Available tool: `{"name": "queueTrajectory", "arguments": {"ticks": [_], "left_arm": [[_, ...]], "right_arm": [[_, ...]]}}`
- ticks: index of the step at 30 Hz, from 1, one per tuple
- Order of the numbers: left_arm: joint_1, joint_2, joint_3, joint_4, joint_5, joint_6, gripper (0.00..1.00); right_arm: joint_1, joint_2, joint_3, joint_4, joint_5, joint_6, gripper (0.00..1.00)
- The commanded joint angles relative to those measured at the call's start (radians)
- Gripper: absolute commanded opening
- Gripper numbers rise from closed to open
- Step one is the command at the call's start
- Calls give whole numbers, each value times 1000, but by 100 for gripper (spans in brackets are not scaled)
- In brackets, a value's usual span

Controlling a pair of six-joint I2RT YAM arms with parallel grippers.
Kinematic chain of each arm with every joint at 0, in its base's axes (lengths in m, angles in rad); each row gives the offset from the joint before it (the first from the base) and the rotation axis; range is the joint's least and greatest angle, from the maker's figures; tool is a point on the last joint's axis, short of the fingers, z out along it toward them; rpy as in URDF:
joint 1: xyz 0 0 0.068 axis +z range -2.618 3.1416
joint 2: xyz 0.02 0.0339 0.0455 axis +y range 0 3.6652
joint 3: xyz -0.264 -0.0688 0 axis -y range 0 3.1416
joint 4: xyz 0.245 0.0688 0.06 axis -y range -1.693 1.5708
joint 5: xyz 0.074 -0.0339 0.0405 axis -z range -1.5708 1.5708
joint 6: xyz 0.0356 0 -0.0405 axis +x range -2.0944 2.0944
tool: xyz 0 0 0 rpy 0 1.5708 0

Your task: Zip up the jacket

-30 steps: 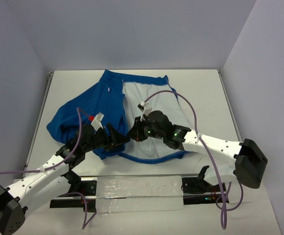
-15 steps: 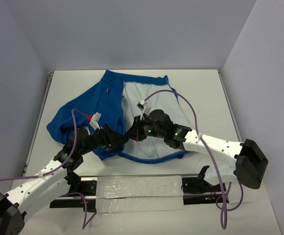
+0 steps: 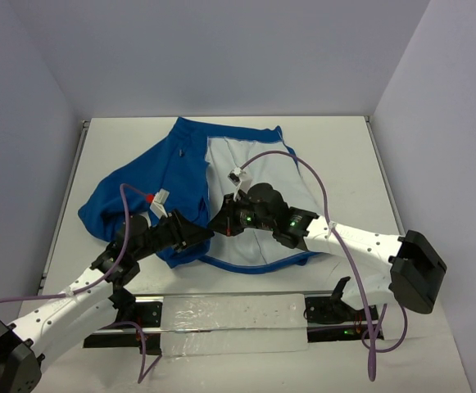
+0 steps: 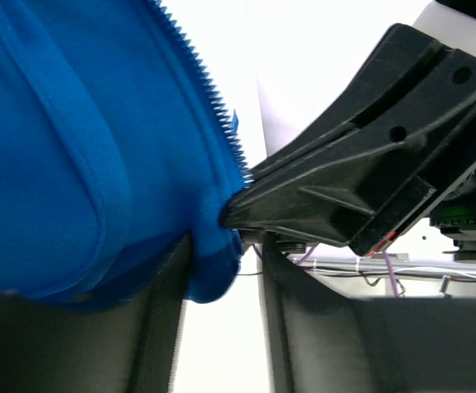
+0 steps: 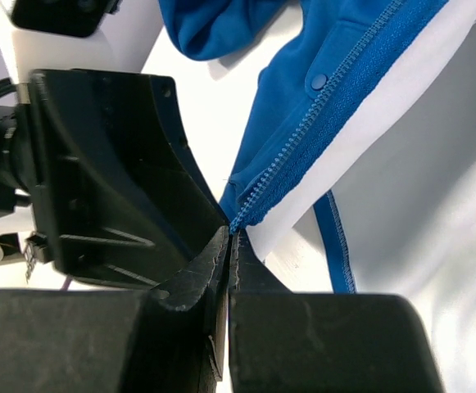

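Note:
The royal-blue jacket (image 3: 160, 176) lies open on the table, its white lining (image 3: 258, 164) facing up on the right. My right gripper (image 3: 219, 223) is shut on the bottom end of the left front's zipper edge (image 5: 303, 131), the jaws pressed together (image 5: 231, 237). My left gripper (image 3: 197, 233) is right beside it at the left front's bottom corner. In the left wrist view its fingers stand apart (image 4: 225, 270). The blue hem corner (image 4: 209, 270) hangs between them against the left finger. The left front's zipper teeth (image 4: 213, 106) run up from there. The right gripper's tips (image 4: 246, 201) touch that corner.
The jacket's sleeve bunches at the left (image 3: 106, 205). The white table (image 3: 336, 147) has walls behind and at both sides. A clear plate (image 3: 229, 315) lies between the arm bases at the near edge. Purple cables (image 3: 303, 168) loop over both arms.
My left arm has risen slightly, keeping its fingers at the hem corner. My right gripper has edged a little left, still shut on the zipper edge.

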Motion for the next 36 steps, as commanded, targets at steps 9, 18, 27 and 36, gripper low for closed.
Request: {"name": "queueTrajectory", "arguments": {"ticks": [9,18,27,36], "left_arm": [[9,-69,-12,32,-54,-2,39],[12,-96,-42,53,-57,-29,33],[12,-83,-36,29,-71,-26,0],[14,-98,-82,41,-126,-23,0]], "right_arm": [[-4,18,-4,51,-20,-4,0],[-3,34,-4,60,-36,0,0],[-4,11,21,-11,16,-12,50],[-174,-204,65,-362,285,-113,79]]}}
